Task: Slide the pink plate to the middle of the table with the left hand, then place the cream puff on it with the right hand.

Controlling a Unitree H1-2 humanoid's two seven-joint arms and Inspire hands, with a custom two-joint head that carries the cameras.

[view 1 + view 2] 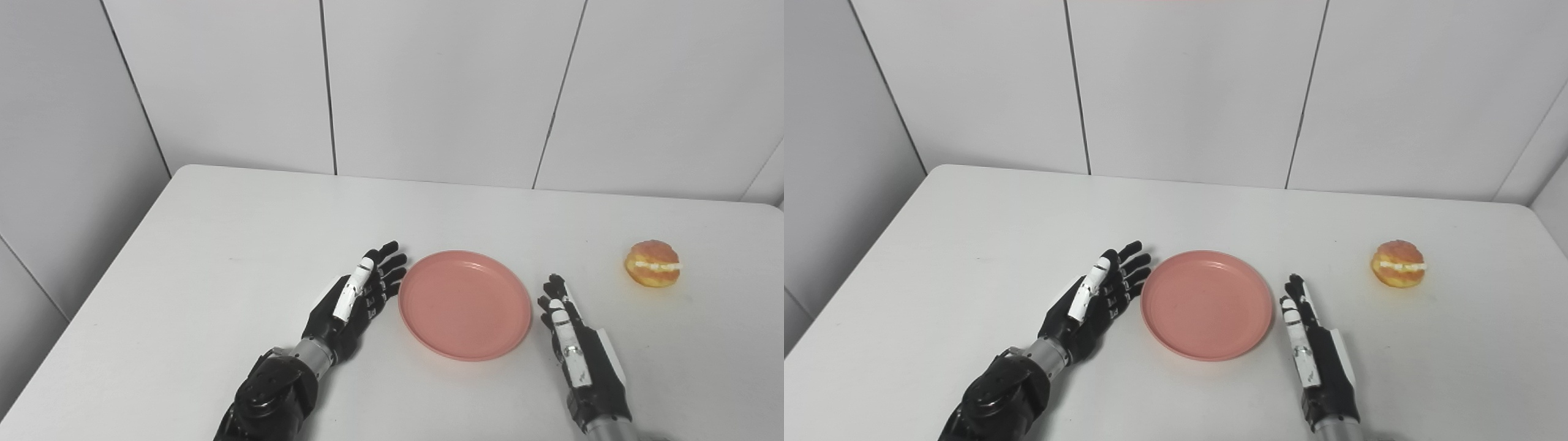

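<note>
The pink plate (464, 304) lies flat near the middle of the white table, with nothing on it. My left hand (358, 296) rests open on its edge just left of the plate, fingertips close to the rim. On the plate's right side my right hand (571, 337) is also open, fingers straight and pointing away, a small gap from the rim. The cream puff (653, 263), golden with a white cream band, sits on the table to the far right, well beyond the right hand.
The white table (233, 245) reaches back to a grey panelled wall. Its left edge runs diagonally at the picture's left, and its rounded right corner shows near the cream puff.
</note>
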